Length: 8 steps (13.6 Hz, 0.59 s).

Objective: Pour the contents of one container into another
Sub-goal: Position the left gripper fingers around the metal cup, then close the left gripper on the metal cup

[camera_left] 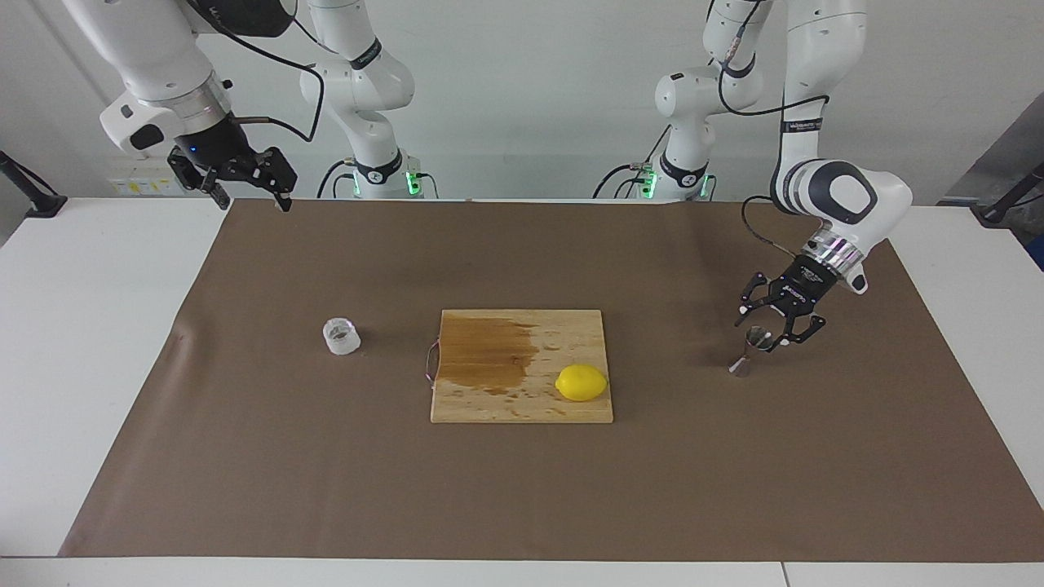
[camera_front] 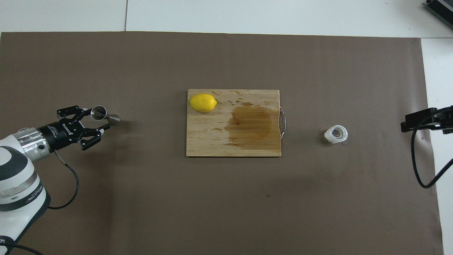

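Observation:
The steel hourglass-shaped jigger [camera_left: 752, 352] [camera_front: 106, 116] stands upright on the brown mat near the left arm's end of the table. My left gripper [camera_left: 763, 334] [camera_front: 95, 120] reaches down at a slant, and its fingers are still mostly open around the jigger's upper cup. The small clear glass jar [camera_left: 341, 336] [camera_front: 336, 134] stands on the mat toward the right arm's end, with nothing touching it. My right gripper [camera_left: 253, 200] waits open, high over the right arm's end of the mat; only its edge [camera_front: 423, 120] shows in the overhead view.
A wooden cutting board [camera_left: 489, 399] [camera_front: 212, 141] lies in the middle of the mat with a dark wet stain on it. A yellow lemon [camera_left: 581, 382] [camera_front: 202, 102] rests on the board's corner toward the jigger.

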Each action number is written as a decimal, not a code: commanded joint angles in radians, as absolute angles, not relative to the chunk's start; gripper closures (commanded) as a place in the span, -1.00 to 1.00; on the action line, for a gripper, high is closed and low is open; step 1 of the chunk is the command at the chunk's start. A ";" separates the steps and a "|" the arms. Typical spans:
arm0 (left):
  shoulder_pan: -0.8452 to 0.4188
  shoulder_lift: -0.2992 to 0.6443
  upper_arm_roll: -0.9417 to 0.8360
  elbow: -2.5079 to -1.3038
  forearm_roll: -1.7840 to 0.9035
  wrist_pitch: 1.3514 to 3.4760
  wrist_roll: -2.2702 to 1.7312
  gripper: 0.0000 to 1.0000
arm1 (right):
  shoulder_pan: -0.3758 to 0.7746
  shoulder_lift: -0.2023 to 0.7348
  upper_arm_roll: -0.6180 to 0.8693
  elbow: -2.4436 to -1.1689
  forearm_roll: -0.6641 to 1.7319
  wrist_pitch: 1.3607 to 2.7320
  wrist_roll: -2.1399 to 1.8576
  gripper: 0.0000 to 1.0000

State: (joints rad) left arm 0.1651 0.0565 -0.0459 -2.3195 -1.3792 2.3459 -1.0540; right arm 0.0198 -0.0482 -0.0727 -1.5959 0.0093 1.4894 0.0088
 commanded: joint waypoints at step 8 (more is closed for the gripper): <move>0.152 0.052 -0.038 -2.306 -1.399 2.368 -1.008 -0.66 | 0.015 -0.058 -0.075 -1.601 0.031 1.482 -0.018 -1.00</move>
State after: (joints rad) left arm 0.1645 0.0560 -0.0434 -2.3069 -1.3792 2.3472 -1.0368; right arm 0.0198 -0.0482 -0.0727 -1.5959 0.0093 1.4894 0.0088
